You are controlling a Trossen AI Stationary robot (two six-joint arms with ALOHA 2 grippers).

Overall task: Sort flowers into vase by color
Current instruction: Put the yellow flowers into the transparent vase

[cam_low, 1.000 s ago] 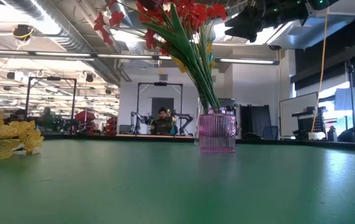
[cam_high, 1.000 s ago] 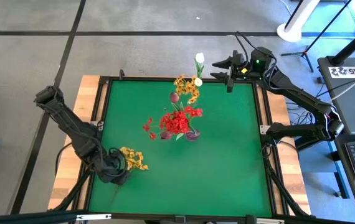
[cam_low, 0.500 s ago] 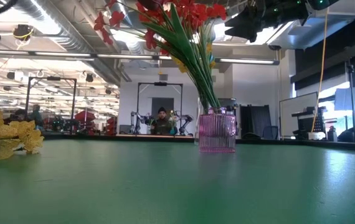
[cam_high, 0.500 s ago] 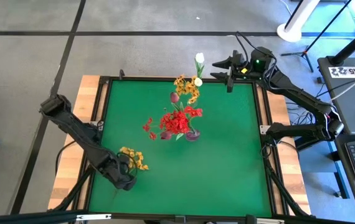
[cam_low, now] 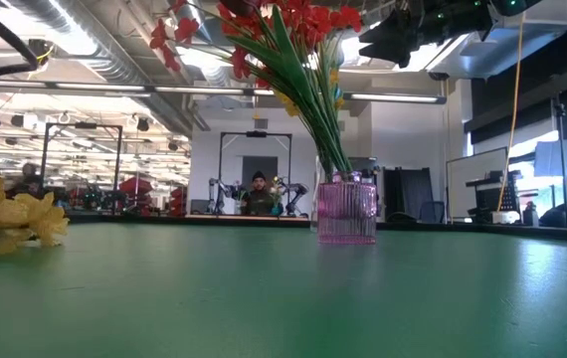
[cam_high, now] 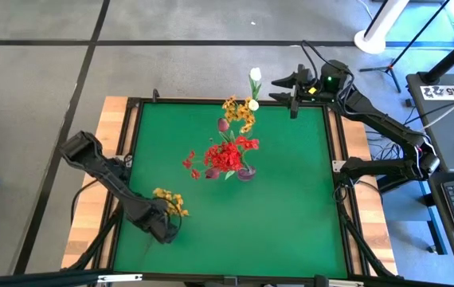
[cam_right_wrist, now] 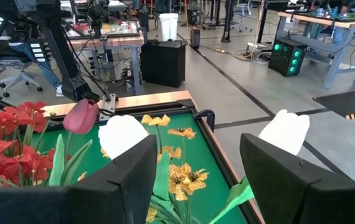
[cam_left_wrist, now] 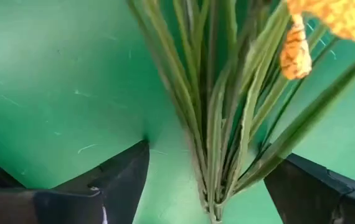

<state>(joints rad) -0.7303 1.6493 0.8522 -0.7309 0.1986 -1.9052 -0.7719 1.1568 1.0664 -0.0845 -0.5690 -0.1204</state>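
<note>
A yellow-orange blossom cluster [cam_high: 170, 203] lies flat on the green table near its left near corner, also visible in the low view [cam_low: 10, 221]. Its bundle of green stems [cam_left_wrist: 218, 130] rests on the mat. My left gripper [cam_left_wrist: 212, 186] is open and low over the stems' cut end, one finger on each side, touching nothing [cam_high: 163, 229]. A pink ribbed vase [cam_high: 245, 172] [cam_low: 346, 211] stands mid-table. It holds red clusters [cam_high: 225, 157] and a dark red tulip bud [cam_right_wrist: 81, 116]; yellow-orange clusters and white tulip buds stand separately behind it. My right gripper [cam_right_wrist: 205, 180] waits open at the far right corner [cam_high: 287, 89].
A black frame [cam_high: 127, 143] runs around the green mat, with wooden table edges outside it. Green mat stretches bare between the lying flower and the vase and on the right half [cam_high: 299, 207]. Beyond the table is a workshop with benches and a person far off [cam_low: 259, 194].
My left gripper has moved down toward the table, over the lying flower's stems, and has turned a little. The yellow-orange flower, the vase and my right arm have stayed in place.
</note>
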